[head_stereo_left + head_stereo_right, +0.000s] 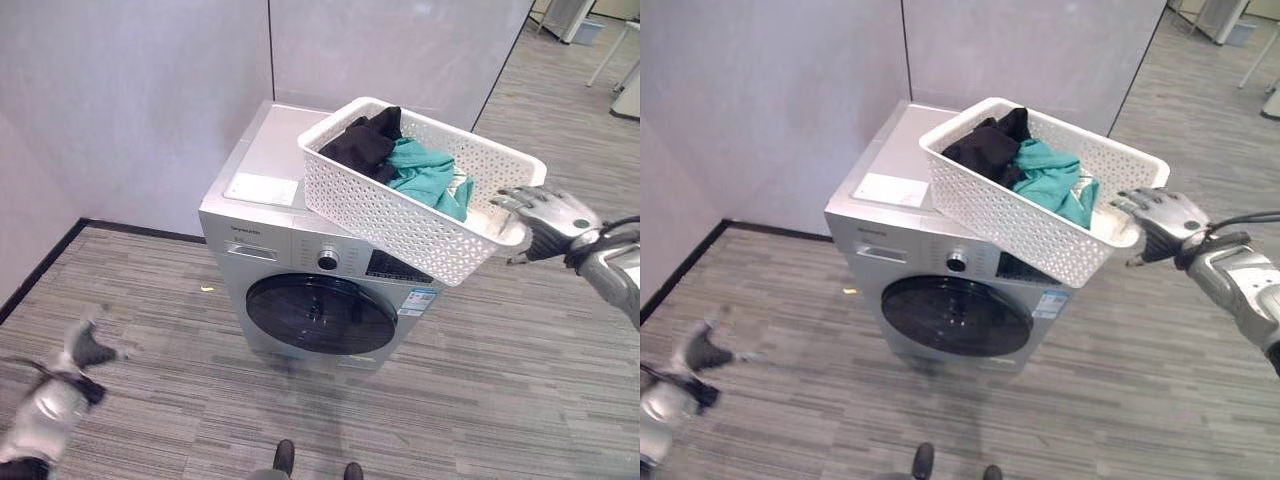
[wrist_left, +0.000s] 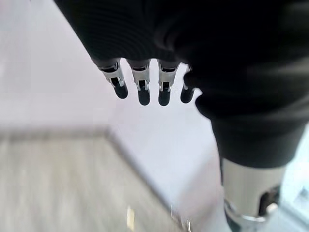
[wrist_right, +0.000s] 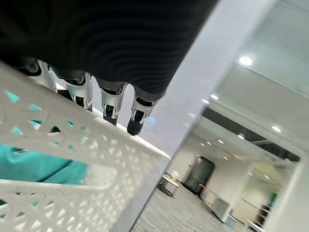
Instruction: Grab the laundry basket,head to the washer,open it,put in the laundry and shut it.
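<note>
Basket position first: the white perforated laundry basket sits tilted on top of the silver front-loading washer, its near end overhanging the control panel and its far end lifted toward our right hand. Our right hand is at that end: in the right wrist view the fingers extend straight over the basket rim, and in the left eye view the thumb sits under the rim edge. We log this hand as open at the basket.

Inside the basket, away from the right hand, lies a black garment; a teal garment lies between the black one and the hand, and its teal cloth shows through the lattice wall in the right wrist view.

Below the basket, the round dark washer door is closed flush with the front face. A knob sits on the panel just above the door, partly under the basket's overhang.

Our left hand hangs low over the wood-grain floor, well apart from the washer and the basket. In the left wrist view its fingers extend straight and hold nothing, so we log it as open. Grey partition walls stand behind the washer.
</note>
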